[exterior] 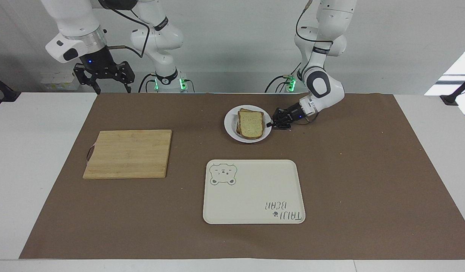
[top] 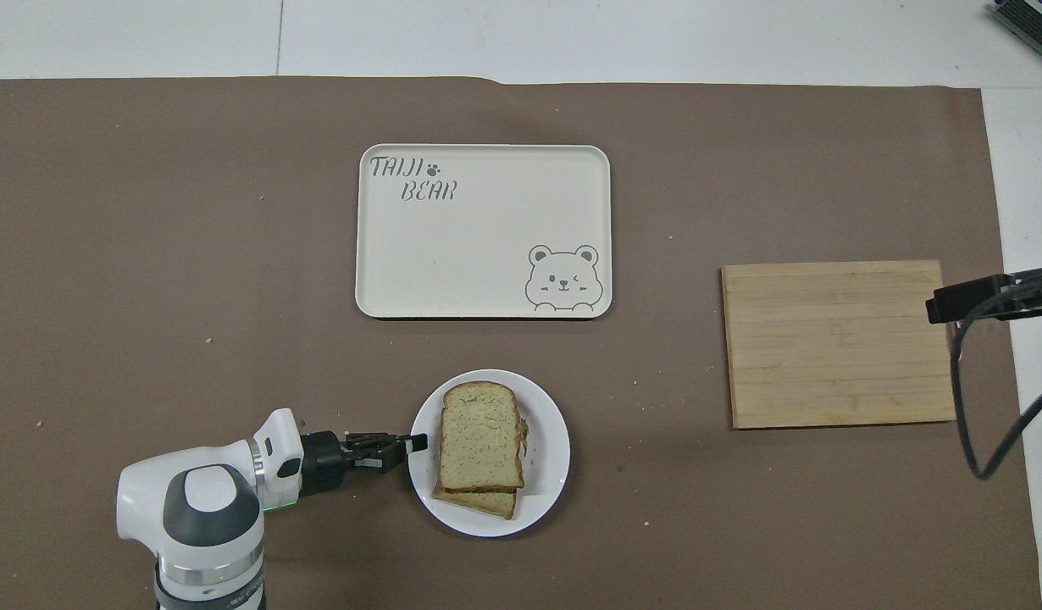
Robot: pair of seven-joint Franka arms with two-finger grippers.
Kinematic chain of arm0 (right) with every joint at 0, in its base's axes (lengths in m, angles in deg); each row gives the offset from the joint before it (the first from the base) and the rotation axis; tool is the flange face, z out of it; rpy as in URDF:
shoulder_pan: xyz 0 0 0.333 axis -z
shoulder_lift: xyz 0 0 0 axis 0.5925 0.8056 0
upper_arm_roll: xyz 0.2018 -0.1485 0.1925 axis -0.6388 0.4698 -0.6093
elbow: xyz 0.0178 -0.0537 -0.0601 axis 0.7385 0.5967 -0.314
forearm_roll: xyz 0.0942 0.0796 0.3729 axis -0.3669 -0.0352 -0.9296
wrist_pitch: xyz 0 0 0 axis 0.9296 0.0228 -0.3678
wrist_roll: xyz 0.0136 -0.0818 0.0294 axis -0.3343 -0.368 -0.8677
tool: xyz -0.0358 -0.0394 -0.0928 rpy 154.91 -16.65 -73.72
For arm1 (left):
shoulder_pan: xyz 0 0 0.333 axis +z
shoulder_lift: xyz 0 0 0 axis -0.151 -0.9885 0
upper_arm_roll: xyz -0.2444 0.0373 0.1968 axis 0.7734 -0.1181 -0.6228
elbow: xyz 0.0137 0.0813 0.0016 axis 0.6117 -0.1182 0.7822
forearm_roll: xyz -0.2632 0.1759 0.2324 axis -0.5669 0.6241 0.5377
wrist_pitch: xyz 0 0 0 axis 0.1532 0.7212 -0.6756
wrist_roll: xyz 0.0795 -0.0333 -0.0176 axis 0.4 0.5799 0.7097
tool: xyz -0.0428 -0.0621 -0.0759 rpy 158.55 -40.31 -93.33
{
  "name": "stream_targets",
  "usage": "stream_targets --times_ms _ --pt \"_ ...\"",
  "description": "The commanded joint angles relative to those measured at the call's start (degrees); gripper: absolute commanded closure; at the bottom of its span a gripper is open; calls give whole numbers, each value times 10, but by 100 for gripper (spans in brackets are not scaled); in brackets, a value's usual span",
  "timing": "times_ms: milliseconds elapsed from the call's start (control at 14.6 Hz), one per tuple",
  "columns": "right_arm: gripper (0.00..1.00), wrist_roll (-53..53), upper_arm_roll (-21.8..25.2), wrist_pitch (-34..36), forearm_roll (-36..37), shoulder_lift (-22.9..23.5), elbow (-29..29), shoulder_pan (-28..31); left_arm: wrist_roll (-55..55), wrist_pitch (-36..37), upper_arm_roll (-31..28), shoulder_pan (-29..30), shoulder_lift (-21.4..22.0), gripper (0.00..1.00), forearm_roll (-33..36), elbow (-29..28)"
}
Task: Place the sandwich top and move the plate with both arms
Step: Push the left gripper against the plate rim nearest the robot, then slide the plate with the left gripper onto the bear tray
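Sandwich top [exterior: 250,124]: lies on the stack on the plate [exterior: 230,129], centre of the facing view, upper middle; placing appears done.
Plate: on the bench [exterior: 349,170], above the bear tray [exterior: 251,192] in that view.
Left claw [exterior: 273,124]: low at the plate's rim, at its right in the frame; whether it grips the rim, cannot tell.
Right claw [exterior: 103,80]: upper left of frame, raised, fingers spread, holding nothing.
Cutting board [exterior: 128,153]: left of centre.
Step in hand: plate move, judged. Next calls for the left claw to move the plate.
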Motion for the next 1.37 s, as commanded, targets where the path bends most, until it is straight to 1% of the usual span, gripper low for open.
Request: stream_targets --times_ms 0,137,274,411,753,889,1163,1232,1300 --pt "0 3 -5 -1 -13 0 1 10 -12 -42 1 -36 -18 100 -11 -17" --pt "0 9 -5 -1 -14 1 -1 10 0 -40 0 -34 -14 100 -11 -13" --pt "0 12 -5 5 -14 7 -9 14 42 -32 -1 -29 -6 100 -11 -7" --pt "0 13 -5 4 -14 3 -3 12 69 -28 -3 -26 -1 100 -11 8" --pt "0 11 -5 -2 -13 1 -2 12 108 15 -4 27 -5 100 -9 44" --pt "0 11 -5 -2 -12 1 -2 11 125 18 -4 37 -15 100 -4 71" --pt "0 11 -5 -1 -12 1 -2 11 141 71 -5 84 -45 100 0 127" --pt "0 11 -5 -1 -12 1 -2 11 141 75 -5 95 -63 100 34 153" --pt "0 11 -5 -1 -12 1 -2 11 148 81 -4 109 -86 100 80 194"
